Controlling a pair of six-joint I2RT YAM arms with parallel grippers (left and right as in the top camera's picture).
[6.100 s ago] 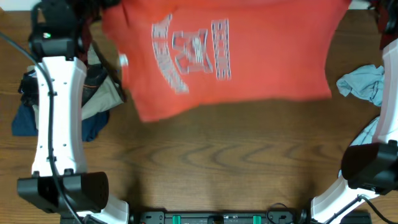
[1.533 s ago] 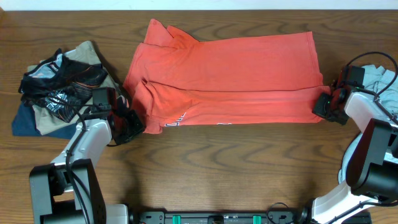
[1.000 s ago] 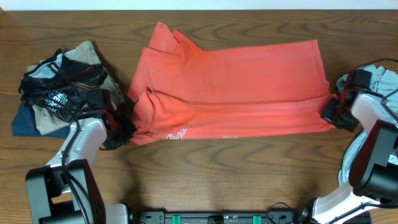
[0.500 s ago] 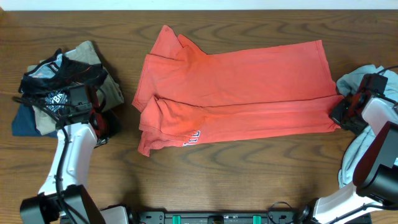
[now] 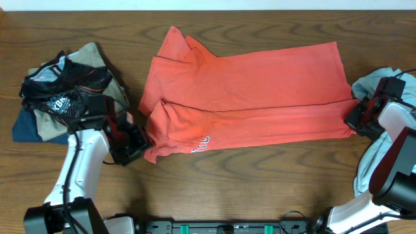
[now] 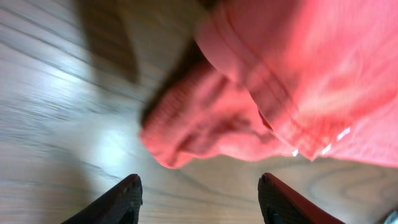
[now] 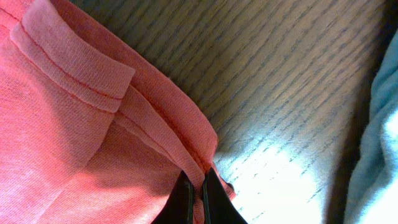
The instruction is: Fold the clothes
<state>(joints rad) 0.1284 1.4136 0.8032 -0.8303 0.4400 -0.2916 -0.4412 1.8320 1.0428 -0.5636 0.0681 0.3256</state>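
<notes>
Overhead, two robot arms are working at a wooden tabletop (image 5: 247, 188) that is carrying three lots of clothing: one coral-red T-shirt (image 5: 247, 91), one pale grey-blue shirt (image 5: 368, 83), and one heap of dark and khaki garments (image 5: 65, 91). The coral-red T-shirt is lying in the middle of the tabletop, turned sideways, with its sleeves and neck end pointing left and its hem pointing right. Its near long edge is lying doubled over the body as a band running the full width, and the cloth is rumpling at the left end. A scrap of white lettering (image 5: 200, 144) is peeking out at the lower left of that band. The left end effector (image 5: 136, 144) is sitting just beside the shirt's lower left corner; in the left wrist view its two fingers are standing wide apart around nothing, with a bunched fold of red cloth (image 6: 205, 124) lying just ahead of them. The right end effector (image 5: 359, 118) is clenching the shirt's lower right hem corner, its fingers (image 7: 186, 199) pinching the stitched edge. The pale grey-blue shirt is lying crumpled at the far right edge, just beside the right arm, and the heap is sitting at the far left.
</notes>
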